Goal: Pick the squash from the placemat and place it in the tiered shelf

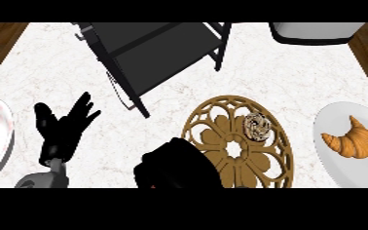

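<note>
Right robot hand (176, 168) overlaps placemat (237, 141), fingers hidden.

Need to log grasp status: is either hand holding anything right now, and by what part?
Nothing visibly held. The black left hand is open, fingers up. The black right hand hovers at the round golden openwork placemat; its grip cannot be told.

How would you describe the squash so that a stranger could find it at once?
Find the round golden openwork placemat low on the marble counter. On its upper right part lies the squash, small, roundish and mottled brown and cream. Its neighbour, the croissant, is plain orange and lies on a white plate.
</note>
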### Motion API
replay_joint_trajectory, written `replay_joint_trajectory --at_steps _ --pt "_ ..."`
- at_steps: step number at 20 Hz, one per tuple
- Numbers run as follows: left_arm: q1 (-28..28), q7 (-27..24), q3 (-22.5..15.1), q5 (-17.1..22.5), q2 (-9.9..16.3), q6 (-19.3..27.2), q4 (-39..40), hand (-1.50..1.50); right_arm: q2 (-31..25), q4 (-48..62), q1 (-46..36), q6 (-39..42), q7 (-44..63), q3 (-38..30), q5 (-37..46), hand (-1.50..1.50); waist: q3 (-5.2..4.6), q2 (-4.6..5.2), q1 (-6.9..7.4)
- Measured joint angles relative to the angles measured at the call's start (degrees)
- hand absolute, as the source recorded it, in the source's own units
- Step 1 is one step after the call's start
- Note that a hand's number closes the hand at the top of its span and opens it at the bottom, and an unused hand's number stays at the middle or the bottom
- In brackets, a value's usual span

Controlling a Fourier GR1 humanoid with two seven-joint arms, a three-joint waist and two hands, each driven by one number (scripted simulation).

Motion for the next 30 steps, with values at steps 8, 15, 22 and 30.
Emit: replay_joint_trajectory --at_steps 8,15,22,30 --pt "0.07 -0.25 0.50 -0.10 0.14 -0.25 0.38 0.00 0.75 -14.14 -13.50 -0.20 17.57 -7.71 -5.29 1.50 -0.03 -0.19 -0.30" --pt "-0.02 0.67 0.58 0.31 0.23 -0.82 -0.20 0.00 0.67 -11.13 -31.40 1.59 24.28 -23.16 -13.08 1.50 -0.15 -0.07 -0.06" --pt "0.01 -0.15 0.66 -0.01 0.06 -1.05 -0.11 0.00 -0.15 1.98 -46.54 1.77 24.34 -36.04 -16.39 1.50 -0.13 0.06 0.13" --pt "0.00 0.26 0.17 -0.37 -0.73 -0.89 -0.65 0.00 -3.54 20.58 -57.16 1.94 17.20 -43.73 -15.93 1.50 -0.13 0.28 0.53"
